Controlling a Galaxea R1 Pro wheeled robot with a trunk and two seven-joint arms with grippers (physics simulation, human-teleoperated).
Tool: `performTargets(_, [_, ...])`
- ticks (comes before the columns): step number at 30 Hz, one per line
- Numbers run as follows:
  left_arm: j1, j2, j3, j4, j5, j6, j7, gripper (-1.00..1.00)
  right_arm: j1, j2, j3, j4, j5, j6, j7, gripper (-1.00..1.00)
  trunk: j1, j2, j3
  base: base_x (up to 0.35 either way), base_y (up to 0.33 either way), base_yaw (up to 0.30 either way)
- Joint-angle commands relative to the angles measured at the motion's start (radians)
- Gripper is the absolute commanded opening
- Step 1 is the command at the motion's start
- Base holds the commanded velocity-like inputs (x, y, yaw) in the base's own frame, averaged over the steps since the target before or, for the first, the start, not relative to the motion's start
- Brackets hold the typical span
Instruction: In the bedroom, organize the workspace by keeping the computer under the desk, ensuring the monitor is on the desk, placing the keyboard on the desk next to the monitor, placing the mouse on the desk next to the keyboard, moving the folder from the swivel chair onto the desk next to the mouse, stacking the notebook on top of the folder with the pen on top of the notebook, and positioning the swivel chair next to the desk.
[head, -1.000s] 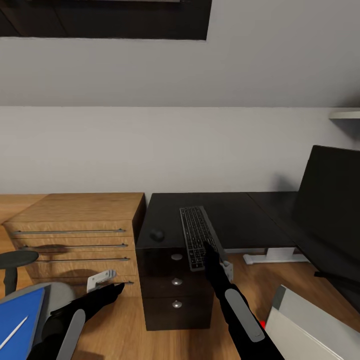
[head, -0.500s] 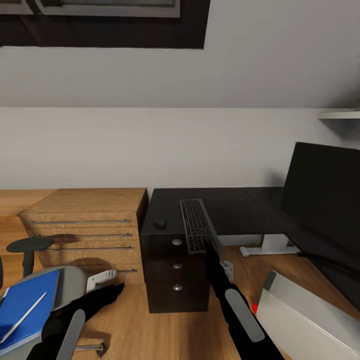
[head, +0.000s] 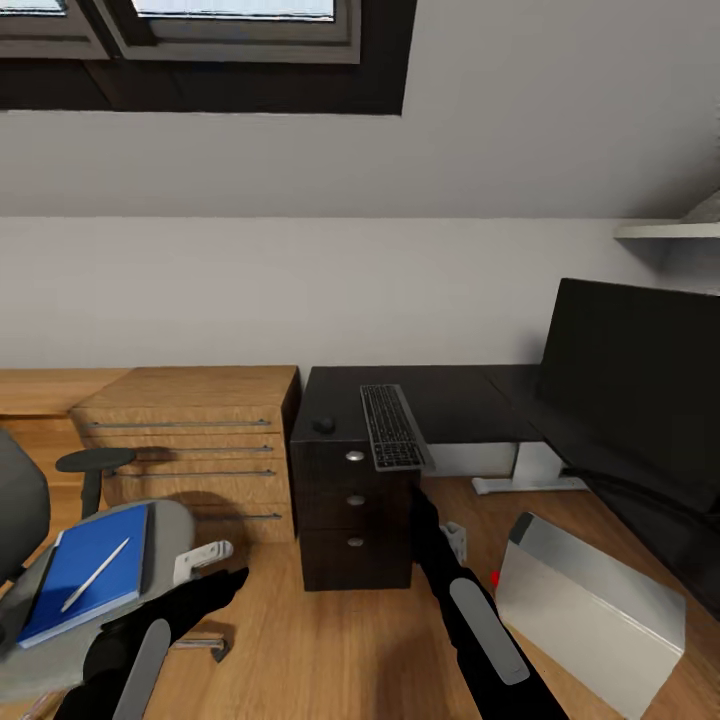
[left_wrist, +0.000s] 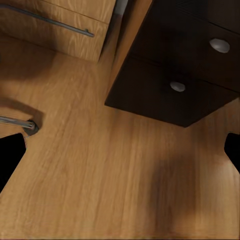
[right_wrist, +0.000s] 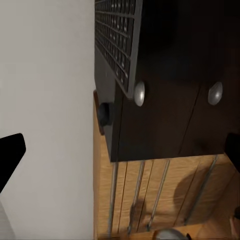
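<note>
The grey keyboard (head: 393, 427) lies on the dark desk (head: 460, 400) at its left end, its front edge hanging past the desk's front edge above the drawers (head: 355, 520), with the small black mouse (head: 324, 425) to its left near the left edge. The blue folder (head: 88, 571) with a white pen (head: 95, 574) sits on the chair (head: 60, 590). The right wrist view adds the keyboard's overhang from above, and both the left gripper (left_wrist: 120, 150) and right gripper (right_wrist: 120, 150) are spread wide and empty.

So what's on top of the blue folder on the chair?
A thin white pen lies diagonally on the blue folder, which rests flat on the swivel chair seat. Whether a notebook sits between or beneath them cannot be told.
</note>
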Motion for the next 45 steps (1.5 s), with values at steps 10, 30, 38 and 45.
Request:
performTargets(10, [-0.001,-0.001,0.001,0.012,0.011,0.004,0.008,1.0,-0.001,-0.006,0.003,-0.001,-0.009,-0.011,-0.002,1.0,-0.001,-0.001,-0.001,-0.333,-0.054,0.0])
performTargets(30, [-0.001,-0.008,-0.028,0.33,0.008,-0.048,0.01,1.0,0.037,-0.04,0.016,0.048,0.15,-0.011,-0.001,1.0,-0.02,0.034,0.015,-0.098,-0.018,0.0])
performTargets(38, [-0.002,-0.008,-0.116,0.558,0.008,-0.365,0.01,1.0,0.112,-0.049,0.016,0.21,0.376,-0.011,0.003,1.0,-0.051,0.09,0.04,-0.001,0.0,0.0])
performTargets(45, [-0.001,-0.005,-0.146,0.632,0.007,-0.446,0.01,1.0,0.123,-0.075,0.015,0.355,0.556,-0.014,0.0,1.0,-0.077,0.139,0.062,0.0,0.0,0.0])
